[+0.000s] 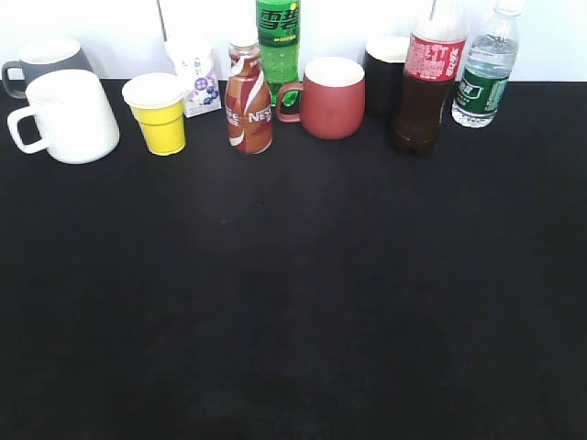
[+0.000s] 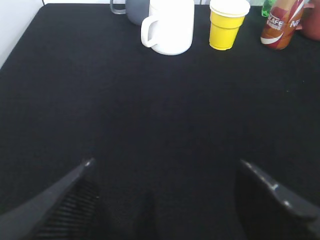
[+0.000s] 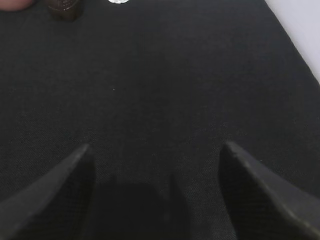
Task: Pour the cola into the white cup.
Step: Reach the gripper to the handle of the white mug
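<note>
The cola (image 1: 426, 82) stands upright at the back right of the black surface (image 1: 293, 302), wedged between a black cup (image 1: 383, 73) and a water bottle (image 1: 486, 69); we risk knocking either while reaching in. The white cup (image 1: 69, 116) sits far left, well apart, so we face a long carry. Both our left pincer (image 2: 165, 200) and right pincer (image 3: 155, 190) hang wide and empty.

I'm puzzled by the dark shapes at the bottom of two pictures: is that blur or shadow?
Both wrist views: the open left gripper and right gripper sit too near the lens, so their fingers blur. Exterior view: sharp, evenly lit, with the white cup and cola crisp.
</note>
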